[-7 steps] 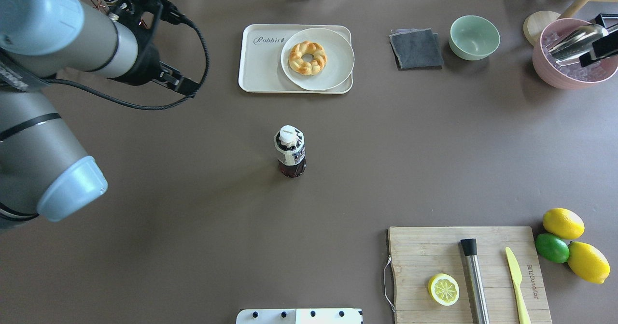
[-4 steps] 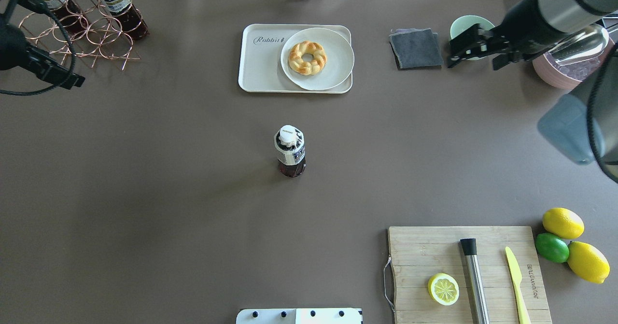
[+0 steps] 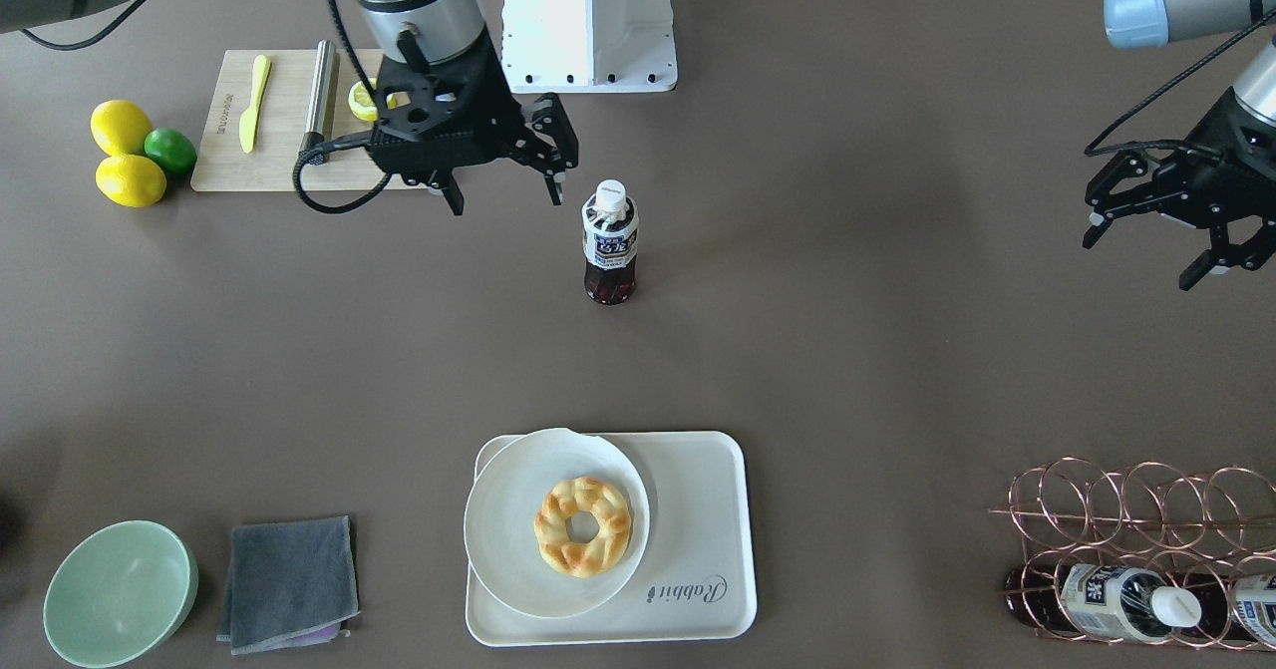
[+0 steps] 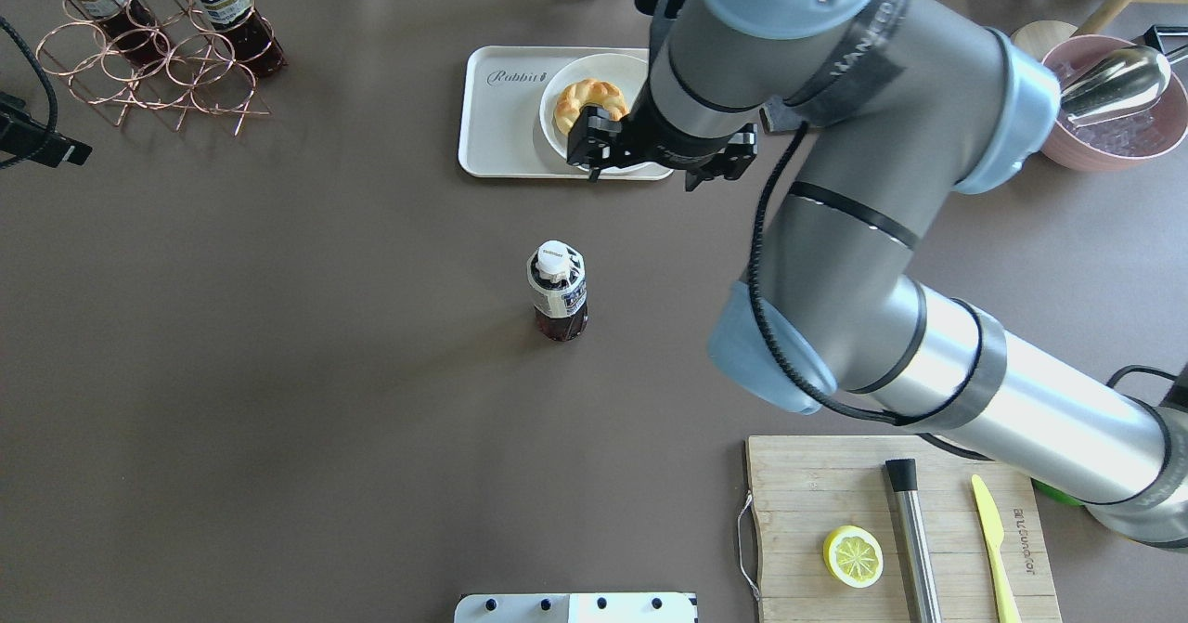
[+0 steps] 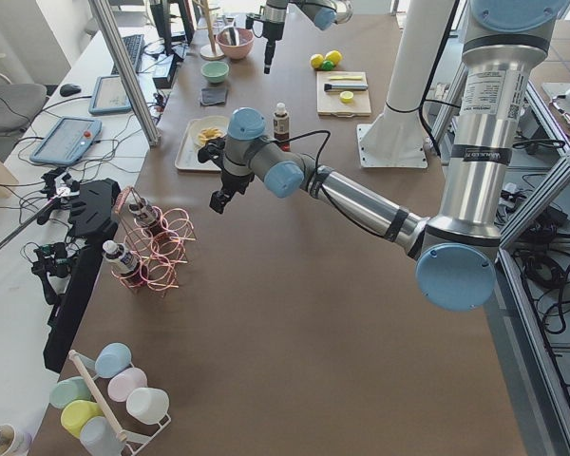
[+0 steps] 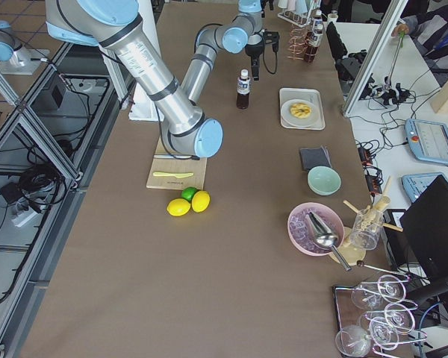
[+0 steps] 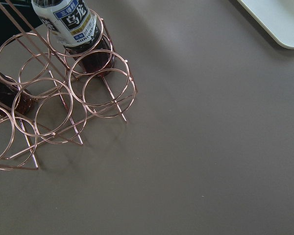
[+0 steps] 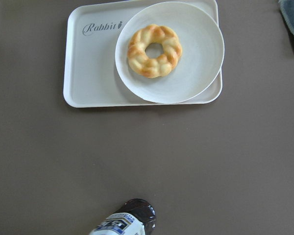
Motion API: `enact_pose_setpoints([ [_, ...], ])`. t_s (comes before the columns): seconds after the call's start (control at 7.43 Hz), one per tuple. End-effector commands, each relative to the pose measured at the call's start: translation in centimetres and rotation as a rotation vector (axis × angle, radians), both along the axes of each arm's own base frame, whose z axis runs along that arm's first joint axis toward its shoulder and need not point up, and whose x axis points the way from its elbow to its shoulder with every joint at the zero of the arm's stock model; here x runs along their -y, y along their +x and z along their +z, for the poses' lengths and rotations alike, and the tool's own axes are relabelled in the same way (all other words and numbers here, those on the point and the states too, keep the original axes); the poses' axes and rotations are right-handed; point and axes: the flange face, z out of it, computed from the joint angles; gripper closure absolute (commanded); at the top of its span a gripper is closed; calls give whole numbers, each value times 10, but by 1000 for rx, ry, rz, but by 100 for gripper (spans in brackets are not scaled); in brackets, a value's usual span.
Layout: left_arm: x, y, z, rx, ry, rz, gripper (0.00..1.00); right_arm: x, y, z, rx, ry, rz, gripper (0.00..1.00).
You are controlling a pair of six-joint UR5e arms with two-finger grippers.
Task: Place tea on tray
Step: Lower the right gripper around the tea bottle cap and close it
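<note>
Brown table, tea upright just beside spread right fingers, left fingers spread

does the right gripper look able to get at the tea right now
Probably yes: the right gripper is open close beside the tea, which stands upright on its own, with nothing between them.

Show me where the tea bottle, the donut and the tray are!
tea bottle (image 4: 560, 296), overhead view, on its white-and-navy label.
donut (image 3: 551, 529), front-facing view, on the left side of the ring, not the hole.
tray (image 3: 698, 509), front-facing view, on its bare floor right of the donut.
</note>
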Motion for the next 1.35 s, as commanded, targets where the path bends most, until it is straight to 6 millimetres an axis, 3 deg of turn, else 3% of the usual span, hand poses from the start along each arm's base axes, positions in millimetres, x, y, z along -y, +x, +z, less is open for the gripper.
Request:
enact_pose_setpoints([
  [0.0, -3, -6, 12, 10, -15, -7, 2, -16, -67, -37, -83, 19, -13, 0],
  [0.13, -4, -9, 13, 11, -17, -13, 2, -18, -76, -33, -96, 19, -29, 1],
  [0.67, -16, -14, 27, 2, -6, -19, 2, -48, -112, -24, -131, 32, -66, 33],
  [1.21, -15, -12, 31, 3, -3, -17, 2, -42, -116, -22, -144, 38, -52, 48],
])
